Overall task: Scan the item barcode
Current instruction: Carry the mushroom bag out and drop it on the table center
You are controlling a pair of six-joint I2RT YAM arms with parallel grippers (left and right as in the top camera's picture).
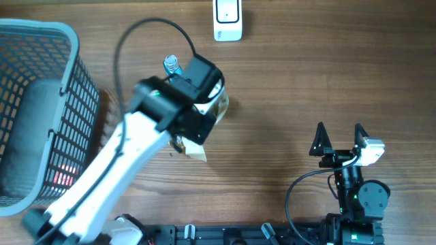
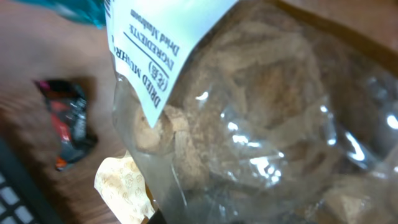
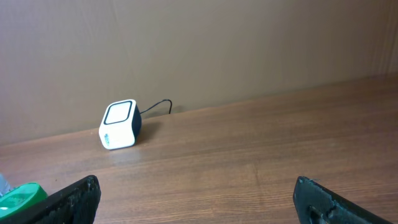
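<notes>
**Bag gripped, scan not yet made**

Left claw (image 1: 210, 102) is pinched shut on the clear plastic bag of dried mushrooms (image 2: 267, 124), over the middle of the brown wooden tabletop (image 1: 293, 82). The bag's white paper label (image 2: 155, 56) faces the wrist camera; no barcode can be made out.

The small white cube scanner (image 1: 228, 20) sits at 12 o'clock from the bag, well apart.

Judged: pickup is done. Left to do: carry the bag to the scanner and present the code.

Right claw (image 1: 338, 139) is spread wide and empty at 4 o'clock. Grey mesh basket (image 1: 41, 26) at 9 o'clock.
</notes>
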